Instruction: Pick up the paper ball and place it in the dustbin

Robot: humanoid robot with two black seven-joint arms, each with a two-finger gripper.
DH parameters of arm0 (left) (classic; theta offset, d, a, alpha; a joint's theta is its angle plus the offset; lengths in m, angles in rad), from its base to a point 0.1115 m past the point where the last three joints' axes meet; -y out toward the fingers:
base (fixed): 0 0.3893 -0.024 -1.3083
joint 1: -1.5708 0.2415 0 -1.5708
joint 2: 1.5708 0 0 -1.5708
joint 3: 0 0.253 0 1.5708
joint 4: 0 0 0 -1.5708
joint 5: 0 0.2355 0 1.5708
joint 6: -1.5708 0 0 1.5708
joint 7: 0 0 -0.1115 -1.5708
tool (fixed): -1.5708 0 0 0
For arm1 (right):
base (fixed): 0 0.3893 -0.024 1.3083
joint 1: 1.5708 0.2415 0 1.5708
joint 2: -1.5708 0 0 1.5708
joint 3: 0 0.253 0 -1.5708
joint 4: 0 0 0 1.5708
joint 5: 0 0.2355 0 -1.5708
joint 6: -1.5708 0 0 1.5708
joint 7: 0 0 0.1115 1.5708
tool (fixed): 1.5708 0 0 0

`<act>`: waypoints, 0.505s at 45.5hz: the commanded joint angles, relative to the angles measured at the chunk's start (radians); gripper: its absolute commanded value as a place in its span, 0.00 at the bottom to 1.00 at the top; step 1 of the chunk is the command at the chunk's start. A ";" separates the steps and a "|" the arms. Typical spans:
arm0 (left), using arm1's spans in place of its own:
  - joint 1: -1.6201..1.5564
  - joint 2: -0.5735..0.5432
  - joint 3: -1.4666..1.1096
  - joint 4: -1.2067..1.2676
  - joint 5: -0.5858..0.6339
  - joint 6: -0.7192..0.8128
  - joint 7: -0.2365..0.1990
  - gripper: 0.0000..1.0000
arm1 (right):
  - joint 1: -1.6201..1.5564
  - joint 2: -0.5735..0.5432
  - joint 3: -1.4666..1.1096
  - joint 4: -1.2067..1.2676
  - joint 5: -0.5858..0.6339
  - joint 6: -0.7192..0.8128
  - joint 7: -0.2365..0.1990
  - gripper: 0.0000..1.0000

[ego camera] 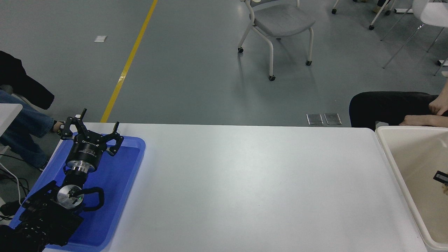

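Note:
The cream-white dustbin (387,151) stands at the table's right end and runs off the picture's right edge. A small black piece of my right gripper (440,177) pokes in from the right edge over the inside of the dustbin. Just under it at the edge is a small tan scrap (445,189) that may be the paper ball; too little shows to be sure. My left gripper (91,128) is open and empty, parked over the blue tray (119,175) at the lower left.
A person sits beyond the table's far right corner, hands (434,110) just behind the dustbin. Another person's legs (21,122) are at the far left. A grey chair (280,24) stands on the floor behind.

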 commanded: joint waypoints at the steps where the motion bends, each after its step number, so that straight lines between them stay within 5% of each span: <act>1: 0.000 0.000 0.000 0.000 0.000 0.000 0.000 1.00 | -0.005 0.008 0.051 -0.003 0.009 0.000 0.001 0.75; 4: 0.000 0.000 0.000 -0.003 0.000 0.000 0.000 1.00 | -0.005 0.006 0.061 0.000 0.009 0.002 0.001 1.00; 23: 0.000 0.000 0.000 -0.003 0.000 0.000 0.000 1.00 | -0.003 0.003 0.096 0.014 0.011 0.004 0.003 1.00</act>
